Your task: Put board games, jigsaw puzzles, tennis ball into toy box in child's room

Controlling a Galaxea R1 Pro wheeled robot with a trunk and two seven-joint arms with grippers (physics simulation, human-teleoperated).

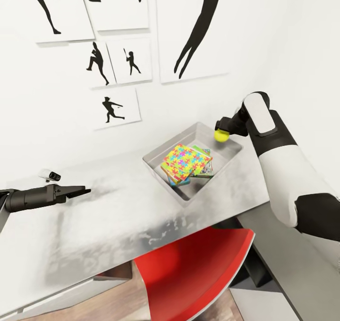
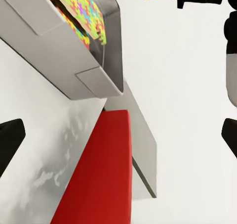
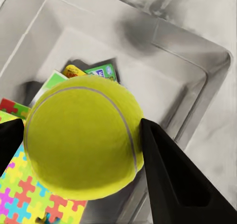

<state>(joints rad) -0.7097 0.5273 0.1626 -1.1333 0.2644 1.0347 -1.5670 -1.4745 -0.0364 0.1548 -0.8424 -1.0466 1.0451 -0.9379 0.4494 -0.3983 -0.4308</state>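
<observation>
The toy box [image 1: 189, 143] is open on top, and its far end beside the jigsaw [image 1: 185, 159] is bare. The jigsaw pile fills its near end. The table [image 1: 118, 207] left of the box lies bare.

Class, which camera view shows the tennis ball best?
The right wrist view: the tennis ball looms large between the right gripper's fingers, above the toy box. In the head and left wrist views it is a small yellow dot.

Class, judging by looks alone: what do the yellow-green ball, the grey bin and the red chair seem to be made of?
Small yellow-green tennis ball: likely matte felt over rubber, with a pale curved seam.
Light grey rectangular toy box: probably smooth moulded plastic, with plain sloping walls and a soft sheen.
Red curved chair seat: seemingly glossy hard plastic, uniform in colour; metal cannot be excluded.
</observation>
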